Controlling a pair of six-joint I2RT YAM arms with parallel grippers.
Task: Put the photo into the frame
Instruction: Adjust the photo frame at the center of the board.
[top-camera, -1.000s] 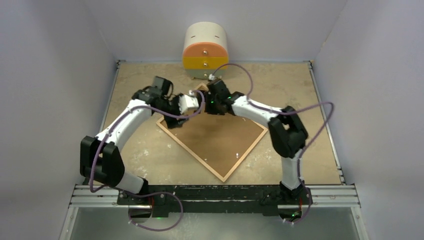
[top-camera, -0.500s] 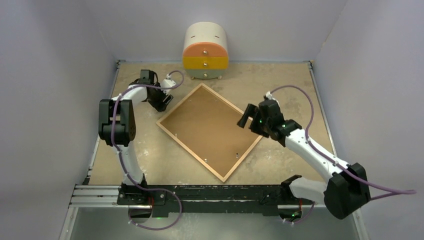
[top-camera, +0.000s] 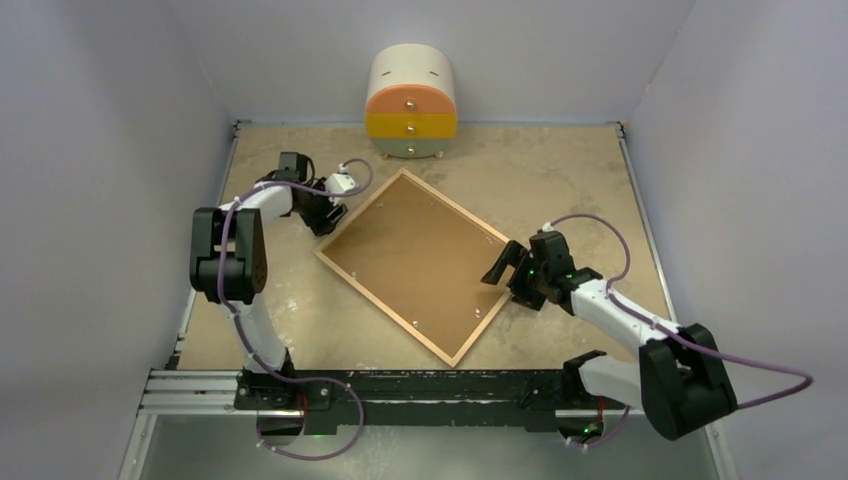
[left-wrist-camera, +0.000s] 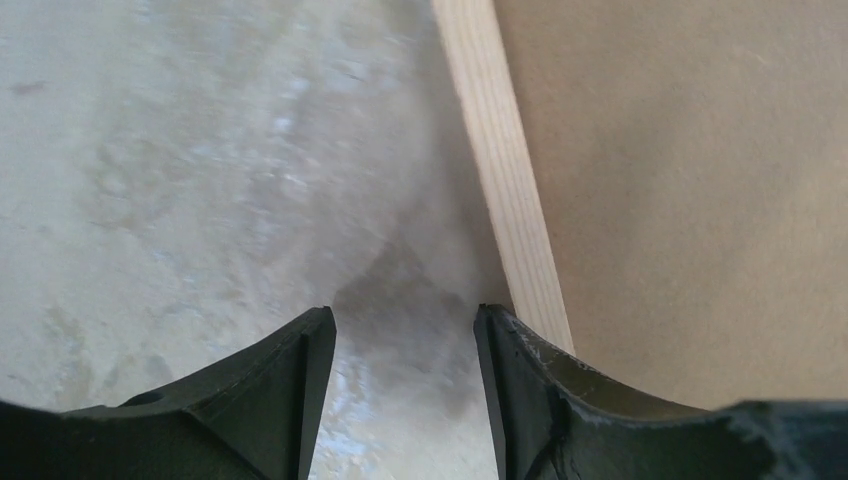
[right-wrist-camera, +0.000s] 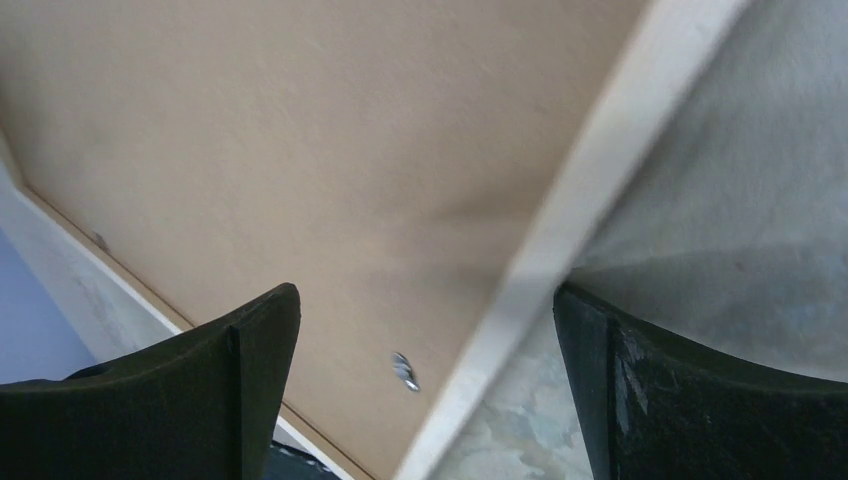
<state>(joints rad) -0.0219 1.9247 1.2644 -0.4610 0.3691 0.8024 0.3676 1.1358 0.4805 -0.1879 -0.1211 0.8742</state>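
Left jaws hang released beside a rail of the frame (left-wrist-camera: 500, 160); right jaws gape empty over its opposite side.

Frame (top-camera: 383, 306) flat mid-table (top-camera: 560, 170), backing board (top-camera: 420, 262) inside it; drawer cabinet (top-camera: 411, 105) behind, at far wall; left gripper (top-camera: 325, 212) beside frame's left edge, right gripper (top-camera: 505, 270) astride right edge

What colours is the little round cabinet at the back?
The cabinet is cream, orange and yellow, seen best from the top camera.

frame (top-camera: 456, 205) flat mid-table, cabinet (top-camera: 411, 100) against back wall, open tabletop (top-camera: 575, 170) at far right
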